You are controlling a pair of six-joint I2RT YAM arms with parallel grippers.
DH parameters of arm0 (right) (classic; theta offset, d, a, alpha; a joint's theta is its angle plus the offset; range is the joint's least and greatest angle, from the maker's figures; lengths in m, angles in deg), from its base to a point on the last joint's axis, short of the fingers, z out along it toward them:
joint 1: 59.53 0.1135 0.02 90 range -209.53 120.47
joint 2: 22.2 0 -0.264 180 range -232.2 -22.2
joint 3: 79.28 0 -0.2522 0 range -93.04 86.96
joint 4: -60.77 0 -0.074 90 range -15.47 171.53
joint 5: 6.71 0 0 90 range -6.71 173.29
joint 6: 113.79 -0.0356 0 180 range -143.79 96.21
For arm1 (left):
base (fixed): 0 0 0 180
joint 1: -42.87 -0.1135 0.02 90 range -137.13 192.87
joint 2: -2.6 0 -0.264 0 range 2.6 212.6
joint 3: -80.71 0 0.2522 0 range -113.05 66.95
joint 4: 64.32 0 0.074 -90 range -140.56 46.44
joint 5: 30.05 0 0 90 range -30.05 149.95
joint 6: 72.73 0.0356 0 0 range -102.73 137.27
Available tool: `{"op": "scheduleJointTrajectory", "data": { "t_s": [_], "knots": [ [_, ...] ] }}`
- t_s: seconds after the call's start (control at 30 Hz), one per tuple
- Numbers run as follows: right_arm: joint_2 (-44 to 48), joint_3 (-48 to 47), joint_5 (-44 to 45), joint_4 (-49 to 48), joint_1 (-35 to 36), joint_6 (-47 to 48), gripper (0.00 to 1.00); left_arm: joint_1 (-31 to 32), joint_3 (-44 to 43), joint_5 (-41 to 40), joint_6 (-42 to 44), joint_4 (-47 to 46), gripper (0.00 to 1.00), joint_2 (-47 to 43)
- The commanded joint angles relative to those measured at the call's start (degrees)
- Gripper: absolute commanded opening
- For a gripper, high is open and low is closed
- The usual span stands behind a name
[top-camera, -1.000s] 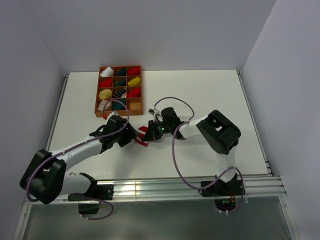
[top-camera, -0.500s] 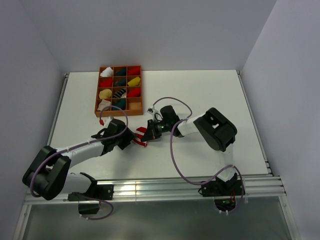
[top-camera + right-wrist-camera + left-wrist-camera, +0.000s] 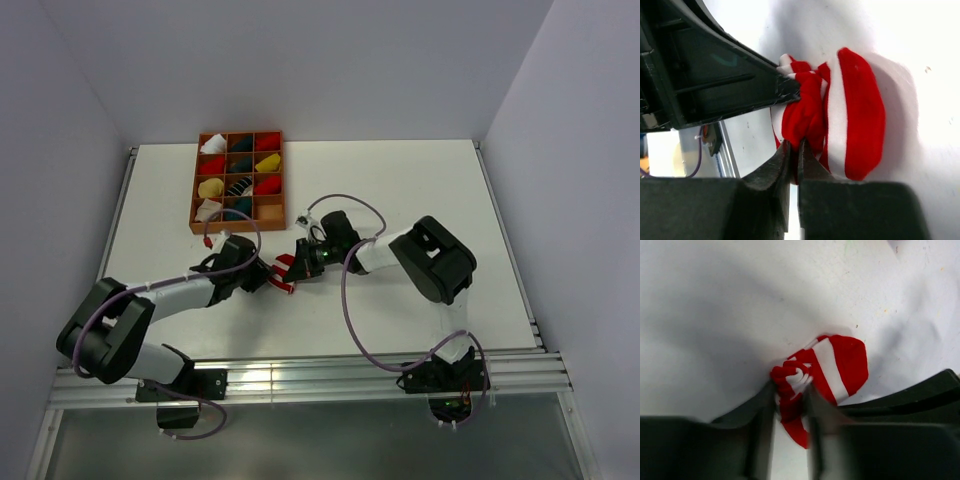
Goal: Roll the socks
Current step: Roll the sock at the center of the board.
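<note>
One of the socks, red-and-white striped, lies bunched on the white table between both arms. In the left wrist view the sock has a crumpled end sitting between the fingers of my left gripper, which press on it from both sides. In the right wrist view my right gripper pinches a red fold of the same sock, jaws almost together. From above, the left gripper comes at the sock from the left and the right gripper from the right. No other sock lies on the table.
A brown compartment tray stands at the back left with rolled bundles in red, yellow, white and dark colours. The left gripper's black body sits close beside the right gripper. Aluminium rails run along the near edge.
The left gripper has lowered onto the sock and narrowed its jaws around the bunched end. The right gripper has kept its pinch, shifting only slightly.
</note>
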Motion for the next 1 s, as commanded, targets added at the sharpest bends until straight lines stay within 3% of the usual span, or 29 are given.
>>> {"op": "scheduleJointTrajectory", "data": {
  "t_s": [0.0,0.03,0.1,0.27,0.4,0.43,0.63,0.97],
  "knots": [
    [2.3,4.1,6.4,8.1,0.4,2.9,0.08,0.2,-0.2,-0.9,3.1,5.1,0.24,4.9],
    [3.2,4.6,7.3,8.0,0.5,3.6,0.17,0.2,-1.0,-0.6,4.1,5.7,0.17,5.2],
    [6.6,6.4,10.7,8.0,1.0,4.4,0.25,0.7,-1.9,-0.8,5.1,6.5,0.08,5.8],
    [17.4,9.8,24.0,10.2,4.6,9.5,0.39,1.6,-6.2,-0.9,9.6,12.4,0.04,6.7],
    [24.8,11.5,45.9,11.6,13.3,14.4,0.48,2.2,-10.5,-0.7,13.2,18.0,0.02,7.7],
    [25.7,11.6,53.1,11.6,15.2,16.6,0.59,2.2,-12.3,-0.7,14.4,19.4,0.02,7.9],
    [25.4,9.5,65.3,10.8,25.5,24.1,0.62,2.6,-18.1,-0.2,18.1,25.9,0.02,8.9],
    [12.5,1.2,78.3,8.3,35.5,33.1,0.62,2.9,-20.3,1.6,19.9,28.5,0.03,10.3]
  ]
}}
